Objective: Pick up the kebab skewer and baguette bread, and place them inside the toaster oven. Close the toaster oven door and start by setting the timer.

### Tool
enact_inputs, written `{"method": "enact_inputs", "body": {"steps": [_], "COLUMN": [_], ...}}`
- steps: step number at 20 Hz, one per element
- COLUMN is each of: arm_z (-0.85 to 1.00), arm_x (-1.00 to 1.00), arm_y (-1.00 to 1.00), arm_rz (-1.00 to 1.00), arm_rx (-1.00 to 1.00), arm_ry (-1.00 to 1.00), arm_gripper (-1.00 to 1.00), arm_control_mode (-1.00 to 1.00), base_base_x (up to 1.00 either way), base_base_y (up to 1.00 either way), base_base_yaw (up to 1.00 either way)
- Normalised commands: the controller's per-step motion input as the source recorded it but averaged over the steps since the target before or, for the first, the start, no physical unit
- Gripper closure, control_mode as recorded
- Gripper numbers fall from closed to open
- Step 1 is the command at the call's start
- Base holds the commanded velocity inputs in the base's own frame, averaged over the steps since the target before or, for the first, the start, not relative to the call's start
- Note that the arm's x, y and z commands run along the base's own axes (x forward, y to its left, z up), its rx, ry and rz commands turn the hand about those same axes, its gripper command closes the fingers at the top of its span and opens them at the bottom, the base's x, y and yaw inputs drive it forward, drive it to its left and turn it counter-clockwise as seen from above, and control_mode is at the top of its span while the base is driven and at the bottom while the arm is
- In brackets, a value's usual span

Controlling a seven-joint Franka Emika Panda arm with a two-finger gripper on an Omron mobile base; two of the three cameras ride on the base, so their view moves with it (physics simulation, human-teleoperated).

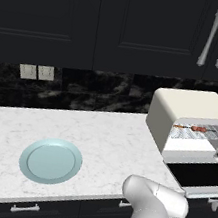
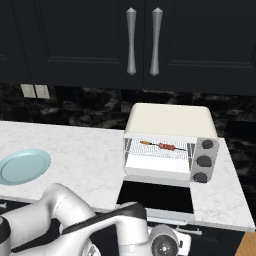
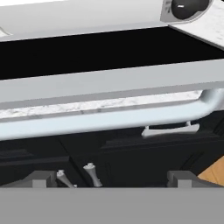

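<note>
The cream toaster oven (image 1: 193, 103) (image 2: 170, 117) stands on the counter at the right. The toaster oven door (image 1: 201, 174) (image 2: 156, 196) (image 3: 109, 48) is folded down flat over the counter's front edge. The kebab skewer (image 1: 197, 128) (image 2: 160, 145) lies across the wire rack inside. The baguette bread is out of view. In the hand view my gripper (image 3: 113, 181) is open and empty, low in front of the counter, just below the door's silver bar handle (image 3: 109, 118).
A pale blue plate (image 1: 51, 160) (image 2: 22, 166) sits on the white marble counter (image 1: 111, 137) left of the oven. Three knobs (image 2: 204, 161) run down the oven's right side. Dark drawers with a silver handle (image 3: 170, 130) lie under the counter; dark cabinets hang above.
</note>
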Motion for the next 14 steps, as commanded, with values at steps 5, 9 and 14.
{"method": "enact_inputs", "body": {"steps": [5, 9, 14], "arm_z": [-0.09, -0.02, 0.0], "arm_x": [0.0, 0.14, 0.1], "arm_y": [0.0, 0.0, 0.0], "arm_rz": [0.0, 0.0, 0.0], "arm_rx": [0.0, 0.0, 0.0], "arm_ry": [-0.03, -0.07, -0.07], "arm_gripper": [-1.0, -1.0, -1.0], "arm_control_mode": [-1.0, -1.0, -1.0], "base_base_x": [0.0, 0.0, 0.0], "base_base_y": [0.0, 0.0, 0.0], "base_base_yaw": [0.0, 0.0, 0.0]}}
